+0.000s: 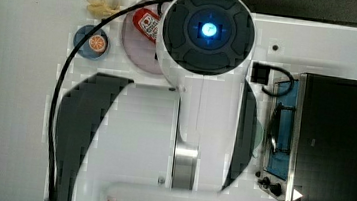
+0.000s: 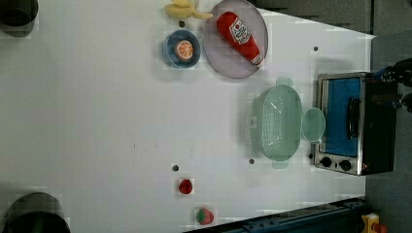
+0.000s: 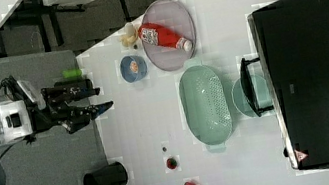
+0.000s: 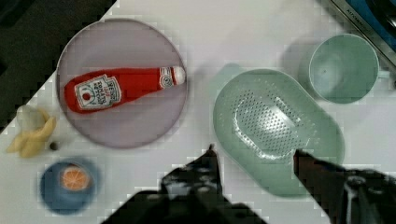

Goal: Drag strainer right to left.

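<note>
Strainer (image 4: 275,128) rim part. hidden behind open claw (image 4: 254,156) tips.

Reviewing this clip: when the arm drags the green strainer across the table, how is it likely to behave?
The strainer looks like thin moulded plastic full of holes, so it is probably light and stiff. Resting low and wide on the smooth white table, it should slide rather than tip. Pushed off-centre, its long oval shape may swivel. The green cup sits close beside it and might get nudged.
</note>
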### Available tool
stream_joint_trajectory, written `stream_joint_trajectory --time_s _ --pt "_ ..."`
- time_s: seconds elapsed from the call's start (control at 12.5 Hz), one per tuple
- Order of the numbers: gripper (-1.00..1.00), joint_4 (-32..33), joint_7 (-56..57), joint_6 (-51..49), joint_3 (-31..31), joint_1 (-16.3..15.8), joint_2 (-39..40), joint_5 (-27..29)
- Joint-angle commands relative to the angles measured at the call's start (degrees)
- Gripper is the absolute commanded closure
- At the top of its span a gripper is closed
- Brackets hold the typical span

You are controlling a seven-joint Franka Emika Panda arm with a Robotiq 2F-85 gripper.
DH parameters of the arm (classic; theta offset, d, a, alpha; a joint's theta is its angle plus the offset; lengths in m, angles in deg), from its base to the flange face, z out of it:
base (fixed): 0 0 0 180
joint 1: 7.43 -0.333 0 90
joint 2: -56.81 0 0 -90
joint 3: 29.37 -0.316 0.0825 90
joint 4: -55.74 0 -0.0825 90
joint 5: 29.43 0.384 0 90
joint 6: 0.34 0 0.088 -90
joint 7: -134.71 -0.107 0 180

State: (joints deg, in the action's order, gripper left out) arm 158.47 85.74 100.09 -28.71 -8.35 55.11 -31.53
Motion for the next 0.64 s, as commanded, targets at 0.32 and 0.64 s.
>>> stream_joint_trajectory --time_s 0.32,0.64 --pt "-1.0 16.4 -4.6 -11.5 3.3 0.7 -24.9 -0.7" --pt "-1.0 25.9 -7.3 2.1 2.7 0.7 -18.2 -0.7"
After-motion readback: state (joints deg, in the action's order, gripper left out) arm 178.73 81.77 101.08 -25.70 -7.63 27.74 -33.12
